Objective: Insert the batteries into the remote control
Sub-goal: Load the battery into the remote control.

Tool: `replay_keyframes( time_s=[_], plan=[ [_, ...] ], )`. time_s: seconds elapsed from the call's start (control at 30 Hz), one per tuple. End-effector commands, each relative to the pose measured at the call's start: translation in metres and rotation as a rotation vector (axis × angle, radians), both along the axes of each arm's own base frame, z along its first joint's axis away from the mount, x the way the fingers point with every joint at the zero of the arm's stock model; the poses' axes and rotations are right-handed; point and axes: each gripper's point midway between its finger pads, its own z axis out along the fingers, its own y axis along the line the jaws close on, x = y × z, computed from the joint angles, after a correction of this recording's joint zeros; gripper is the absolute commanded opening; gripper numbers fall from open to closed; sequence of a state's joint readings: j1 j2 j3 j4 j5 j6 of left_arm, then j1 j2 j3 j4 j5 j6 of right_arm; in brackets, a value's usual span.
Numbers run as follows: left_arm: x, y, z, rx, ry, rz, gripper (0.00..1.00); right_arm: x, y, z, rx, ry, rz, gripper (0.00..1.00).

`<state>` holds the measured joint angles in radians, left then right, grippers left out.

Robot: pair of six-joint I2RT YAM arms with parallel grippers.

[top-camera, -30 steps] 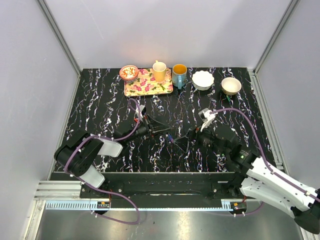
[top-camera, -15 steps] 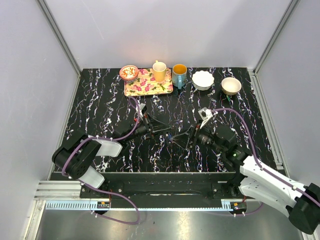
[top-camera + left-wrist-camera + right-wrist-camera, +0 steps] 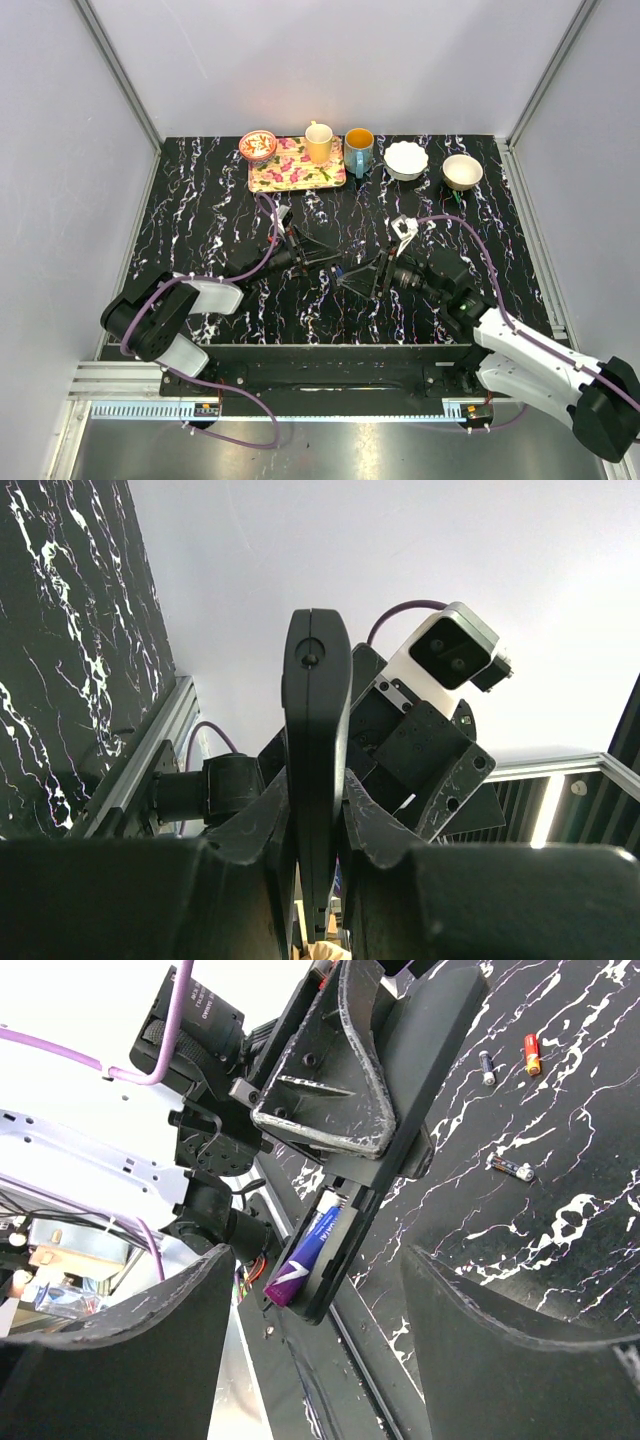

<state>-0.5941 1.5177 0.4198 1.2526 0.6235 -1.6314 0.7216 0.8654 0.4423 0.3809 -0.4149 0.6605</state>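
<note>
My left gripper (image 3: pixel 318 825) is shut on the remote control (image 3: pixel 315 710), a slim black bar held on edge above the table. In the right wrist view the remote control (image 3: pixel 440 1030) shows its open compartment with one bluish-purple battery (image 3: pixel 305 1258) lying in it, its lower end sticking out. My right gripper (image 3: pixel 320 1360) is open, its fingers either side of that end and touching nothing. Three loose batteries (image 3: pixel 510 1168) lie on the black marbled table (image 3: pixel 590 1160). In the top view the left gripper (image 3: pixel 322 260) and right gripper (image 3: pixel 372 276) meet at mid-table.
At the table's back stand a floral tray (image 3: pixel 295 168), a small patterned bowl (image 3: pixel 258 145), a yellow mug (image 3: pixel 319 143), a blue mug (image 3: pixel 359 150), a white bowl (image 3: pixel 406 160) and a brown bowl (image 3: pixel 462 172). Grey walls enclose the table.
My right arm has moved left, bringing its gripper closer to the remote control. My left gripper has shifted slightly, still holding the remote control.
</note>
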Motion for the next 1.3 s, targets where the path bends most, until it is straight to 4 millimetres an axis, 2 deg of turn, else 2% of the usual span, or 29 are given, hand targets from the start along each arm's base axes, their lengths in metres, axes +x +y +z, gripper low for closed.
replay_keyframes(
  time_s=[0.0,0.8,1.27],
  plan=[
    [-0.029,0.019,0.094,-0.262,-0.389,-0.011,0.00,0.000,0.001,0.011,0.040,-0.032,0.019,0.71],
    [-0.034,0.019,0.100,-0.278,-0.401,-0.018,0.00,0.011,0.006,-0.001,0.042,0.035,0.014,0.53],
    [-0.039,0.018,0.104,-0.288,-0.409,-0.029,0.00,0.018,0.011,-0.005,0.063,0.079,0.017,0.47]
  ],
)
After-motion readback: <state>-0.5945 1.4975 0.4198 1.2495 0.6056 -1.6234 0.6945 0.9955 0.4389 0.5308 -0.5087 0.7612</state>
